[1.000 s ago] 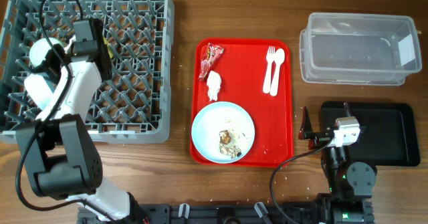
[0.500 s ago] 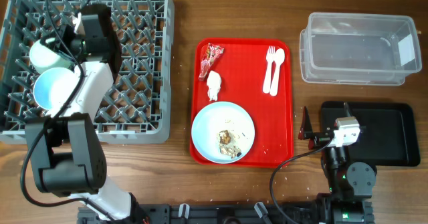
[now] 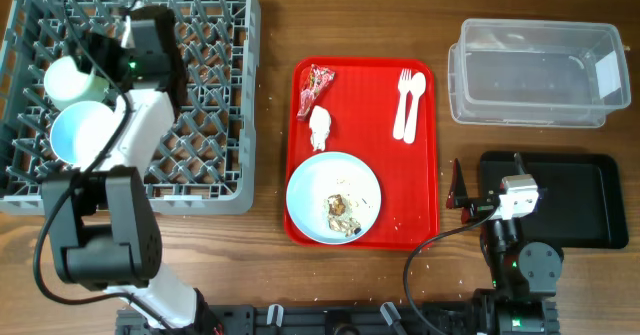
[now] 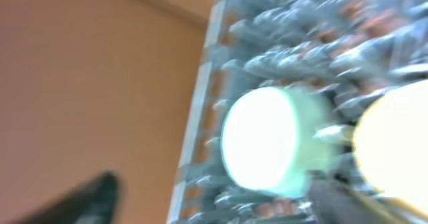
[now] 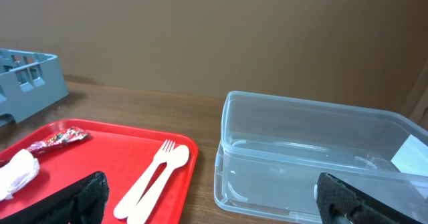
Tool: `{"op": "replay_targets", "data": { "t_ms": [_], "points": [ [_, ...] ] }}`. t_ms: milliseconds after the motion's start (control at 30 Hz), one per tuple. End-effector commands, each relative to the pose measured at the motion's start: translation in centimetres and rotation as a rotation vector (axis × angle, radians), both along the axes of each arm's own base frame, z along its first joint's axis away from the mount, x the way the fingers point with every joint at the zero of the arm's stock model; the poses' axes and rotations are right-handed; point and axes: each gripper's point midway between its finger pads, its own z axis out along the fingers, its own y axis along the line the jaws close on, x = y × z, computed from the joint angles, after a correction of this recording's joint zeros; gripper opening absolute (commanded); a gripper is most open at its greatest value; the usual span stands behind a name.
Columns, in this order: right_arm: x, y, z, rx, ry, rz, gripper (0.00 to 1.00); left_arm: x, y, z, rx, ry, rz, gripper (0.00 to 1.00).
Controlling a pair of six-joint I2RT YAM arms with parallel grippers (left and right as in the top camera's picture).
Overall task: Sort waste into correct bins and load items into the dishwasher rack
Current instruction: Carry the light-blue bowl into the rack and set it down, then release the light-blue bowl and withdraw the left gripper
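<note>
My left gripper (image 3: 100, 60) hangs over the grey dishwasher rack (image 3: 215, 105), open, its fingers wide apart with nothing between them. Just beside it the pale green cup (image 3: 68, 81) (image 4: 267, 138) rests in the rack, with the light blue cup (image 3: 84, 135) next to it. The wrapper (image 3: 320, 78), napkin (image 3: 320, 127), fork and spoon (image 3: 408, 103) and the plate (image 3: 333, 190) with food scraps (image 3: 342, 213) lie on the red tray (image 3: 365, 75). My right gripper (image 5: 217, 204) stands open and empty near the clear tub (image 3: 535, 70) and black tray (image 3: 565, 200).
The left wrist view is blurred; a pale round shape (image 4: 394, 144) at its right edge cannot be identified. The rack's lattice wall (image 3: 250, 85) stands between my left arm and the red tray. The right arm's base (image 3: 525, 265) sits at the table's front edge.
The left gripper's jaws have opened and the arm has swung toward the rack's far side, uncovering the light blue cup. The right arm has not moved.
</note>
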Motion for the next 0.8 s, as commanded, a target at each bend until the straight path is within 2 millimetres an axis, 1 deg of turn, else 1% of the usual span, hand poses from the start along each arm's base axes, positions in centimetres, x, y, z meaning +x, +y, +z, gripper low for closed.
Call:
{"op": "replay_targets", "data": {
  "t_ms": [0, 33, 67, 100, 133, 167, 200, 233, 267, 300, 333, 367, 400, 433, 467, 500, 533, 567, 600, 633, 667, 733, 767],
  "points": [
    [0.0, -0.2, 0.2, -0.009, -0.01, -0.012, 1.0, 2.7, -4.7, 2.5, -0.32, -0.384, -0.08, 1.0],
    [0.0, -0.2, 0.2, -0.009, -0.01, -0.012, 1.0, 3.2, -7.7, 2.6, -0.493, -0.409, -0.167, 1.0],
    [0.0, -0.2, 0.2, -0.009, -0.01, -0.012, 1.0, 3.4, -10.5, 3.2, -0.661, -0.414, -0.252, 1.0],
    [0.0, -0.2, 0.2, -0.009, -0.01, -0.012, 1.0, 3.1, -12.2, 4.3, -0.816, -0.461, -0.272, 1.0],
    [0.0, -0.2, 0.2, -0.009, -0.01, -0.012, 1.0, 2.6, -12.5, 5.3, -0.921, -0.509, -0.241, 0.99],
    [0.0, -0.2, 0.2, -0.009, -0.01, -0.012, 1.0, 0.9, -12.3, 6.1, -1.045, -0.548, -0.162, 1.0],
    [0.0, -0.2, 0.2, -0.009, -0.01, -0.012, 1.0, -0.7, -12.3, 6.3, -1.137, -0.542, -0.112, 1.0],
    [0.0, -0.2, 0.2, -0.009, -0.009, -0.012, 1.0, -1.9, -12.4, 6.4, -1.183, -0.524, -0.088, 1.0],
    [0.0, -0.2, 0.2, -0.009, -0.01, -0.012, 1.0, -3.7, -12.1, 6.3, -1.193, -0.483, -0.056, 1.0],
    [0.0, -0.2, 0.2, -0.009, -0.009, -0.012, 1.0, -5.7, -12.0, 5.8, -1.192, -0.428, -0.013, 0.99],
    [0.0, -0.2, 0.2, -0.009, -0.009, -0.012, 1.0, -7.3, -11.8, 5.1, -1.171, -0.379, 0.027, 0.96],
    [0.0, -0.2, 0.2, -0.009, -0.01, -0.012, 1.0, -8.3, -11.1, 4.7, -1.134, -0.359, 0.07, 0.95],
    [0.0, -0.2, 0.2, -0.009, -0.01, -0.012, 1.0, -9.1, -10.2, 4.2, -1.084, -0.346, 0.115, 0.89],
    [0.0, -0.2, 0.2, -0.009, -0.01, -0.012, 1.0, -10.3, -8.4, 3.5, -0.985, -0.329, 0.191, 0.67],
    [0.0, -0.2, 0.2, -0.009, -0.01, -0.012, 1.0, -11.3, -6.9, 3.2, -0.892, -0.318, 0.25, 0.6],
    [0.0, -0.2, 0.2, -0.009, -0.01, -0.012, 1.0, -11.9, -5.5, 3.1, -0.807, -0.317, 0.296, 0.6],
    [0.0, -0.2, 0.2, -0.009, -0.01, -0.012, 1.0, -12.0, -4.6, 2.8, -0.76, -0.313, 0.323, 0.6],
    [0.0, -0.2, 0.2, -0.009, -0.01, -0.012, 1.0, -11.9, -4.1, 1.7, -0.764, -0.304, 0.364, 0.59],
    [0.0, -0.2, 0.2, -0.009, -0.01, -0.012, 1.0, -11.7, -4.0, 0.8, -0.781, -0.288, 0.383, 0.56],
    [0.0, -0.2, 0.2, -0.009, -0.01, -0.012, 1.0, -11.5, -4.1, -0.7, -0.819, -0.248, 0.399, 0.55],
    [0.0, -0.2, 0.2, -0.009, -0.01, -0.012, 1.0, -11.5, -3.6, -1.7, -0.826, -0.228, 0.424, 0.54],
    [0.0, -0.2, 0.2, -0.009, -0.01, -0.012, 1.0, -11.9, -1.7, -2.8, -0.818, -0.224, 0.487, 0.53],
    [0.0, -0.2, 0.2, -0.009, -0.01, -0.012, 1.0, -12.2, -0.6, -3.3, -0.819, -0.228, 0.522, 0.5]
  ]
}}
